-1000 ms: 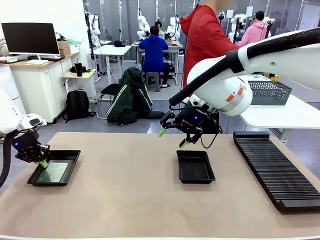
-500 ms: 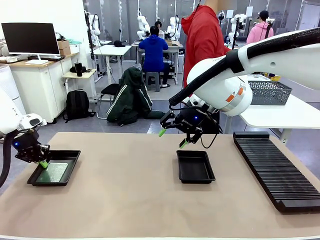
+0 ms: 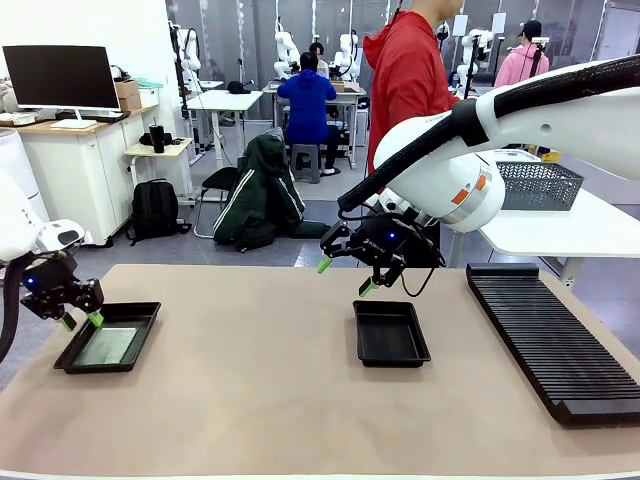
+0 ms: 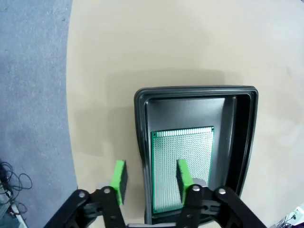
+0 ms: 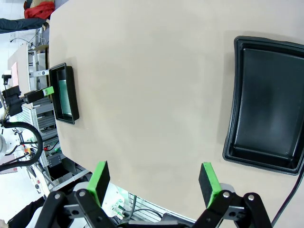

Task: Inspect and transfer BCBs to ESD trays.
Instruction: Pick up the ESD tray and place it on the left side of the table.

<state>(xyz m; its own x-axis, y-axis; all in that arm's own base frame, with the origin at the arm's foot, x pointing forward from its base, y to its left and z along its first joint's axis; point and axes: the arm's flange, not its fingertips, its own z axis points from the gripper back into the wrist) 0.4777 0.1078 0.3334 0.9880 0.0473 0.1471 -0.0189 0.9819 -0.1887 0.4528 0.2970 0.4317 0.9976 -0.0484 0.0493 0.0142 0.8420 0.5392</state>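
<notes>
One finger [image 4: 183,176] of the left tool [image 4: 151,175] is covering the BCB [image 4: 183,145] near end. Near rim of the ESD tray [image 4: 140,142] is hiding behind it.

The left gripper [image 3: 80,320] now sits higher than a second ago, lifted off the board [image 3: 105,345] at the tray [image 3: 140,305] edge; both green pads [image 3: 95,318] now show where only one did before, so the jaws seem to have spread, though the front view is small; in the left wrist view the pads straddle the tray's rim [image 4: 194,90], one over the board [image 4: 183,147], one over the table [image 4: 142,47]; behind, the person in red [image 3: 410,70] has shifted a little.
</notes>
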